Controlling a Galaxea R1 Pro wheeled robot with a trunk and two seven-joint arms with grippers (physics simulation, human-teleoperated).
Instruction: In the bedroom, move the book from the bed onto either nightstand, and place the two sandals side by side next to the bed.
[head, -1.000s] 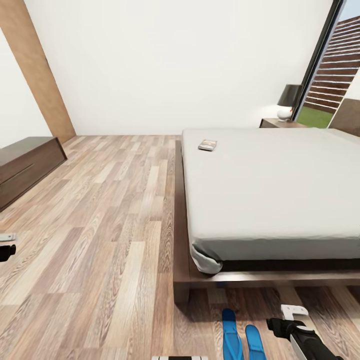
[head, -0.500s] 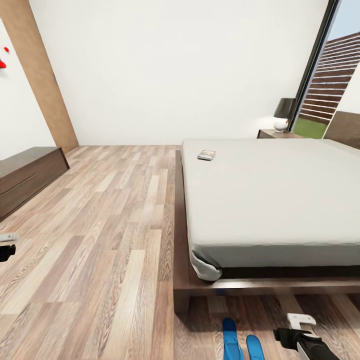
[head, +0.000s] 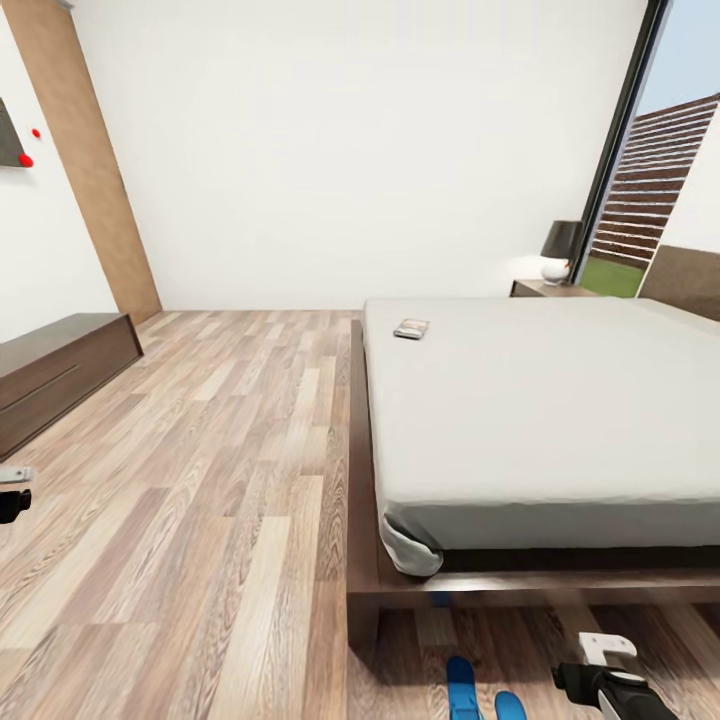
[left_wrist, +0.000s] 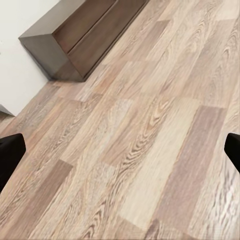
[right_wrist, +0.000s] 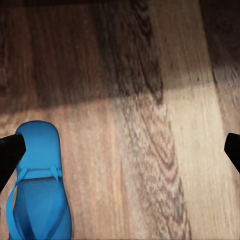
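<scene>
The bed (head: 540, 420) is filling the room's right side ahead of you, with the book (head: 411, 328) lying on the mattress near its far left corner, well apart from both claws. The two sandals (head: 480, 695) are lying side by side on the floor at the bed's foot, just beside your right claw (head: 590, 672). Its fingers are standing apart with nothing between them in the wrist view, as are your left claw's (left_wrist: 120, 150) over bare planks.

The book (head: 411, 328) lies flat near the far left corner of the off-white bed (head: 540, 400); a dark nightstand (head: 545, 289) stands beyond it. Two blue sandals (head: 478, 692) lie side by side on the floor at the bed's foot.
</scene>
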